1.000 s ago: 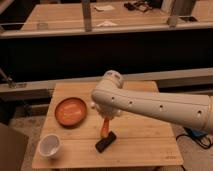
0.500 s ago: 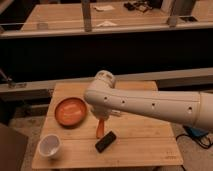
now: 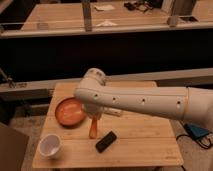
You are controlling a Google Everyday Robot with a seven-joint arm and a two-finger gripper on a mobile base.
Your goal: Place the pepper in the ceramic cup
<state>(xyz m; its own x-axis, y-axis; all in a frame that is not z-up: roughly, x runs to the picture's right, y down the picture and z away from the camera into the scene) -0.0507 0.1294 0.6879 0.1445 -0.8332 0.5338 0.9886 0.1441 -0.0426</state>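
The pepper [image 3: 93,129] is a slender orange-red piece hanging upright, tip down, well above the wooden table [image 3: 140,145]. My gripper [image 3: 96,118] reaches down from under the white arm [image 3: 140,100] and is shut on the pepper's top end. The ceramic cup [image 3: 50,146] is a small white cup standing upright near the table's front left corner, to the left of and nearer than the pepper, apart from it. The arm hides most of the gripper.
A round orange plate [image 3: 69,111] lies on the table at the left, just behind the pepper. A small black block [image 3: 106,141] lies to the right of the pepper. A dark counter with a rail runs behind the table.
The arm has swung left, carrying the pepper with it from beside the black block toward the plate and the cup. The cup, the plate and the black block have not moved.
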